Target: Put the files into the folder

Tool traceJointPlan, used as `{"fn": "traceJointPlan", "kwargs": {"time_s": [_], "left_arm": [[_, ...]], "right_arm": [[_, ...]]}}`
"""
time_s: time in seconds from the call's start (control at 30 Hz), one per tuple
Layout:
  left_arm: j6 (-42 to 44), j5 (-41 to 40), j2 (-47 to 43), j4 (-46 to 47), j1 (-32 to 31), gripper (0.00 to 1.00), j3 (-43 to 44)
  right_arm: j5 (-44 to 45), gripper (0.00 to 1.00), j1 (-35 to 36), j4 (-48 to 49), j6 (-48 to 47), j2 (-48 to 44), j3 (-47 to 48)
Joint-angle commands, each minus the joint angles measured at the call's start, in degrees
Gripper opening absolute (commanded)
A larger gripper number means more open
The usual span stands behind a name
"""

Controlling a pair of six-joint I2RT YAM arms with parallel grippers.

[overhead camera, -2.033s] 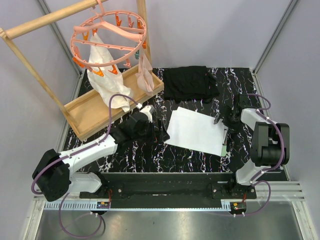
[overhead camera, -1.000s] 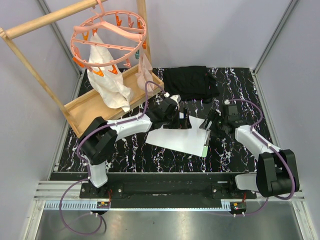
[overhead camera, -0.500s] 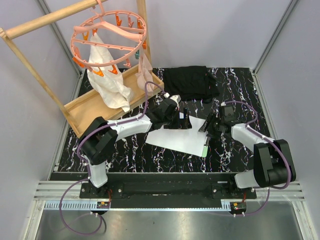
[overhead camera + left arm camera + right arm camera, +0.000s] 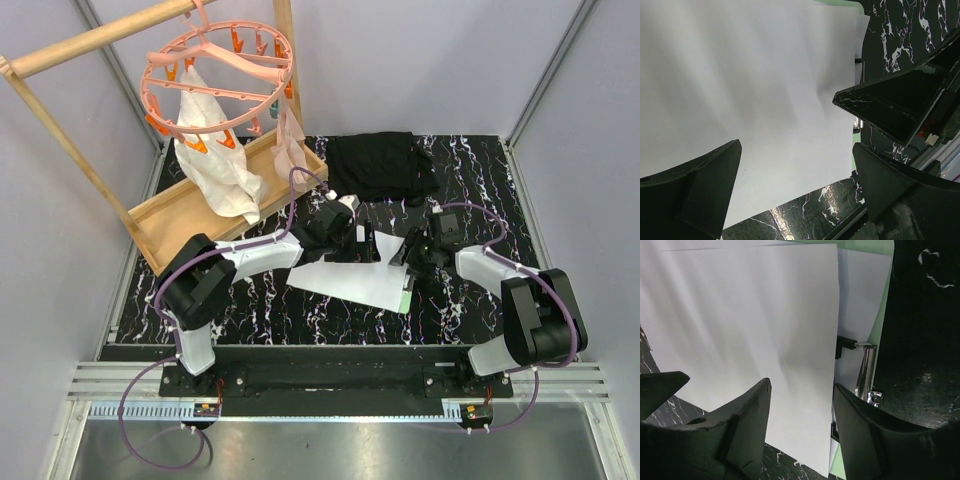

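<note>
**Mia:** What is the biggest thing here?

**Ben:** The black tabletop (image 4: 250,300) with white squiggles. At its back left is a long wooden tray (image 4: 190,225), and a round pink peg hanger (image 4: 215,95) hangs above it with white cloths on it. A folded black cloth (image 4: 380,165) lies at the back.

**Mia:** Where is the folder?

**Ben:** The green folder (image 4: 408,296) lies flat in the middle of the tabletop. The files (image 4: 345,275) lie on top of it. They cover it so much that only a thin green strip shows on the right side.

**Mia:** What are the arms doing?

**Ben:** Both reach over the paper. The left gripper (image 4: 795,150) hangs over the white sheets with its fingers spread wide, holding nothing. The right gripper (image 4: 802,385) is over the right edge of the top sheet. Its fingers are apart too, with the paper's edge between them.

**Mia:** What is the smallest thing?

**Ben:** A little clip (image 4: 864,371) on the folder, just beside that paper edge.
</note>
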Motion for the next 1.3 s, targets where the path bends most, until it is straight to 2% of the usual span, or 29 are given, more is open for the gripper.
{"fn": "traceJointPlan", "kwargs": {"time_s": [0.0,0.7,1.03,1.27], "left_arm": [[0.4,0.6,-3.7,2.9,0.0,0.98,-0.5],[1.6,-1.4,-4.9,1.6,0.3,0.98,-0.6],[1.5,-2.9,-6.8,1.7,0.7,0.99,-1.5],[1.3,-0.7,-5.1,1.7,1.2,0.99,-0.7]], "right_arm": [[-0.8,0.62,2.4,3.0,1.6,0.5,1.0],[-0.4,0.62,4.1,1.2,2.5,-2.5,4.0],[-2.4,0.63,4.8,3.3,3.3,1.2,5.7],[3.7,0.66,4.8,-3.7,2.8,-0.9,5.7]]}}
